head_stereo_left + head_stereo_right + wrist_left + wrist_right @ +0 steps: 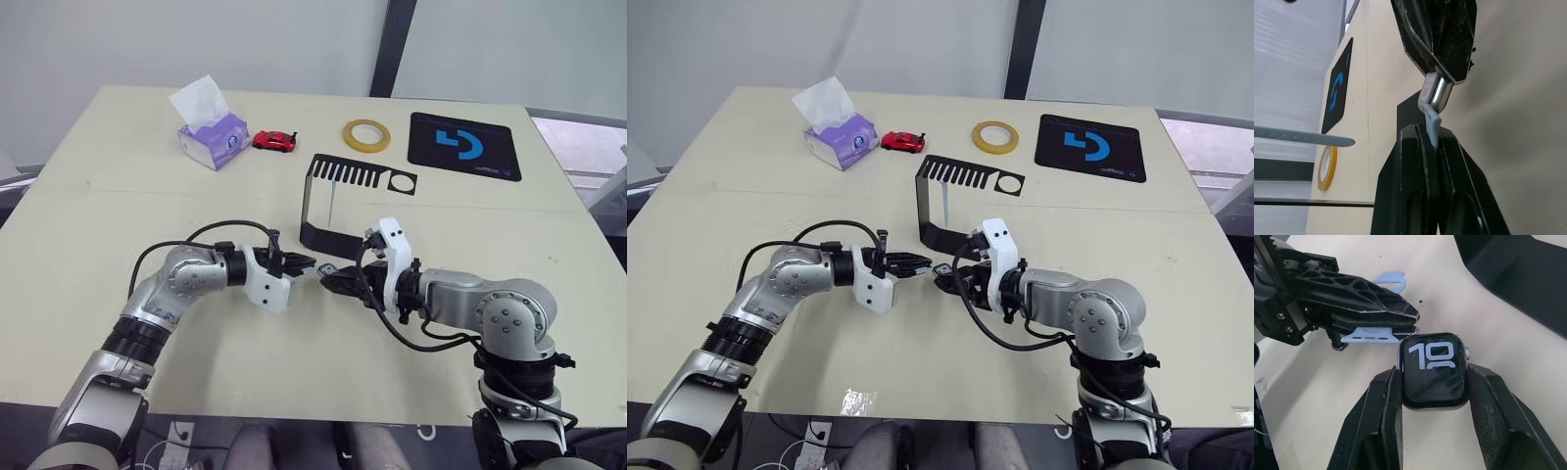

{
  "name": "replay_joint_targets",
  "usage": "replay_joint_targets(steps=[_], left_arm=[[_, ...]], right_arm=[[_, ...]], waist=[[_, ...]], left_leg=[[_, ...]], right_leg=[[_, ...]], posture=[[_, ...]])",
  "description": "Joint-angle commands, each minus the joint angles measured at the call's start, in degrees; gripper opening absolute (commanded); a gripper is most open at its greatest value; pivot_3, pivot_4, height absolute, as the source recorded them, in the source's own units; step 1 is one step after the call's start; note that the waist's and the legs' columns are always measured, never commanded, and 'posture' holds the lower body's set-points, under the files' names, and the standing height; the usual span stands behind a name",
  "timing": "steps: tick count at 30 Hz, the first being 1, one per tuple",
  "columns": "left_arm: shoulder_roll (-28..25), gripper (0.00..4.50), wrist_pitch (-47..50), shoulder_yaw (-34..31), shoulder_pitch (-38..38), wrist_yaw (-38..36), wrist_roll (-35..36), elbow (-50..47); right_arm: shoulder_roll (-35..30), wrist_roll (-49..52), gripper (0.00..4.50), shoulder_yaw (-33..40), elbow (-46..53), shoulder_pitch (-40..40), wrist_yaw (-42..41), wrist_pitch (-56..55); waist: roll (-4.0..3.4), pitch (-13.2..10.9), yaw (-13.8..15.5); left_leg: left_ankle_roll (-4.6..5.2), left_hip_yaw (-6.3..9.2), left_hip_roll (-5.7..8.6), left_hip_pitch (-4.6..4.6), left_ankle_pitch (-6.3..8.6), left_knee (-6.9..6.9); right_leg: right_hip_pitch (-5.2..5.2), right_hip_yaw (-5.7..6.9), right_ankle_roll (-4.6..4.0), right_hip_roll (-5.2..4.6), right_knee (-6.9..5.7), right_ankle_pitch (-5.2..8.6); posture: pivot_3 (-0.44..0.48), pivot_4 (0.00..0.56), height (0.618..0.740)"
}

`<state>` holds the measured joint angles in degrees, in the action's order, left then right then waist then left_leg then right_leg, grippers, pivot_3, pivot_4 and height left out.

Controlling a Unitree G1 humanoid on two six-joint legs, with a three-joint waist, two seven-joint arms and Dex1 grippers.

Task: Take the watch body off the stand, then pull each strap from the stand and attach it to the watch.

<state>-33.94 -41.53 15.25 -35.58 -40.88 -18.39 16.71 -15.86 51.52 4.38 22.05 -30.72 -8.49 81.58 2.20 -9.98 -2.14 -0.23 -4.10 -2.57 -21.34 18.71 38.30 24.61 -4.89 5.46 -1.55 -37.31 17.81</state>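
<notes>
My right gripper point(1434, 378) is shut on the watch body point(1435, 369), a small case with a black screen and silvery rim, holding it by two opposite sides. My left gripper point(1431, 134) is shut on a pale blue-grey strap point(1433, 122), and the strap's end touches the edge of the watch body point(1435, 90). Both grippers meet just above the table in front of the black stand point(362, 177). A second strap point(335, 192) hangs from the stand's slotted top plate.
Along the back of the table point(118, 196) are a purple tissue box point(211, 132), a red toy car point(274, 140), a yellow tape roll point(366, 135) and a black mouse pad with a blue logo point(462, 145).
</notes>
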Motion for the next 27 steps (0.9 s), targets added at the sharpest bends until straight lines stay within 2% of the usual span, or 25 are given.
replay_joint_targets(steps=[1, 27], left_arm=[[-0.2, 0.00, -1.4, 0.6, -1.2, 1.0, -0.4, 0.6], [-0.7, 0.00, -1.8, 1.7, -1.8, 2.2, -1.3, 1.9]], right_arm=[[0.7, 0.2, 1.53, 1.3, 1.1, -1.0, -0.3, -0.3], [1.0, 0.2, 1.53, 1.6, 1.9, -0.3, -0.5, 0.3]], waist=[[0.00, 0.0, 0.0], [0.00, 0.0, -0.8]], left_leg=[[0.00, 0.00, 0.00, 0.00, 0.00, 0.00], [0.00, 0.01, -0.01, -0.02, 0.00, -0.02]], right_leg=[[0.00, 0.00, 0.00, 0.00, 0.00, 0.00], [0.01, 0.00, 0.00, 0.00, 0.02, 0.00]], posture=[[0.000, 0.150, 0.738], [0.000, 0.150, 0.738]])
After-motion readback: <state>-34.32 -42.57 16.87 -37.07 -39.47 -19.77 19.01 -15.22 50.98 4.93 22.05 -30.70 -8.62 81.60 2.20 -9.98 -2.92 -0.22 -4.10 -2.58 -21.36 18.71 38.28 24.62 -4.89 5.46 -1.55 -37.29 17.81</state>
